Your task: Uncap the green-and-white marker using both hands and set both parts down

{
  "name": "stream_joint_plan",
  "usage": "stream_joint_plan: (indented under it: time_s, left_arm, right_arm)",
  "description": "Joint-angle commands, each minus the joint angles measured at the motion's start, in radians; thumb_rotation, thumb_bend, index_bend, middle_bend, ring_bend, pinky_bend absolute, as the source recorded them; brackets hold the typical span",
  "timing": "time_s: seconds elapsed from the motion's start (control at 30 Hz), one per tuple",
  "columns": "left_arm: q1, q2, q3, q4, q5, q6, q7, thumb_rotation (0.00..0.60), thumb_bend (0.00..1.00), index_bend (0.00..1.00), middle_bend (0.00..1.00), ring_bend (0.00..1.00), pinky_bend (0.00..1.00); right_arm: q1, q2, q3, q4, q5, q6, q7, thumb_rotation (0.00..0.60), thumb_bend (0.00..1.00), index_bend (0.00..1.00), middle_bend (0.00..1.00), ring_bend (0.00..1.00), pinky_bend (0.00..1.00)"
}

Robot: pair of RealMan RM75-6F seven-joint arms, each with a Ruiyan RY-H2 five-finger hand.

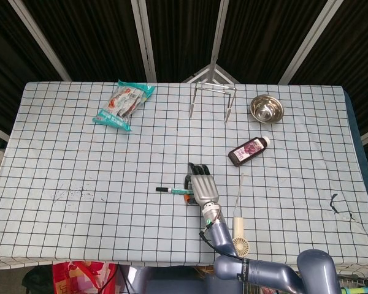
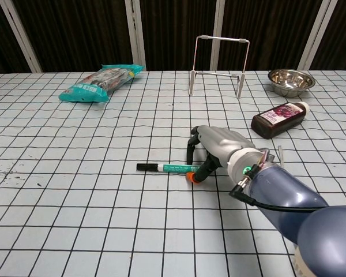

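The marker (image 2: 167,167) lies capped on the table (image 2: 75,190), its right end under the right hand (image 2: 216,147), whose fingers (image 2: 191,149) curl down around it; whether they grip it I cannot tell. The steel bowl (image 2: 291,80) looks empty.

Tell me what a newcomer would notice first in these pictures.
The eye lands on the right hand, arched over one end of the green-and-white marker in the middle of the checked table; whether it grips the marker is hard to tell. Next comes the dark bottle lying on its side to the right, with a shiny metal bowl behind it. A snack packet lies at the far left.
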Motion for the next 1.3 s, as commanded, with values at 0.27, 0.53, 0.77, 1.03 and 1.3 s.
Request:
stream_joint_plan:
  time_s: [0.27, 0.53, 0.77, 1.03, 1.3]
  left_arm:
    - [-0.001, -0.003, -0.002, 0.000, -0.001, 0.000, 0.001, 0.600, 0.45, 0.06, 0.00, 0.00, 0.00]
    - [-0.015, -0.016, -0.004, -0.017, 0.041, 0.015, 0.020, 0.600, 0.45, 0.08, 0.00, 0.00, 0.00]
    - [-0.037, -0.034, -0.007, -0.087, 0.123, 0.050, 0.084, 0.600, 0.45, 0.13, 0.02, 0.00, 0.00]
    - [-0.076, -0.071, -0.016, -0.187, 0.192, 0.046, 0.197, 0.600, 0.45, 0.21, 0.05, 0.00, 0.00]
    - [-0.109, -0.117, -0.029, -0.266, 0.253, 0.045, 0.285, 0.600, 0.45, 0.24, 0.08, 0.00, 0.00]
  right_arm:
    - [-0.029, 0.044, -0.011, -0.051, -0.078, 0.001, 0.093, 0.600, 0.40, 0.72, 0.09, 0.14, 0.04]
    - [-0.085, 0.182, -0.030, -0.261, -0.177, 0.076, 0.118, 0.600, 0.41, 0.73, 0.09, 0.14, 0.04]
    - [-0.117, 0.330, -0.040, -0.520, -0.202, 0.130, 0.035, 0.600, 0.41, 0.73, 0.09, 0.14, 0.04]
    - [-0.087, 0.377, -0.029, -0.711, -0.164, 0.155, -0.093, 0.600, 0.41, 0.73, 0.09, 0.14, 0.04]
    - [0.017, 0.263, 0.052, -0.742, -0.059, 0.188, -0.199, 0.600, 0.41, 0.73, 0.09, 0.14, 0.04]
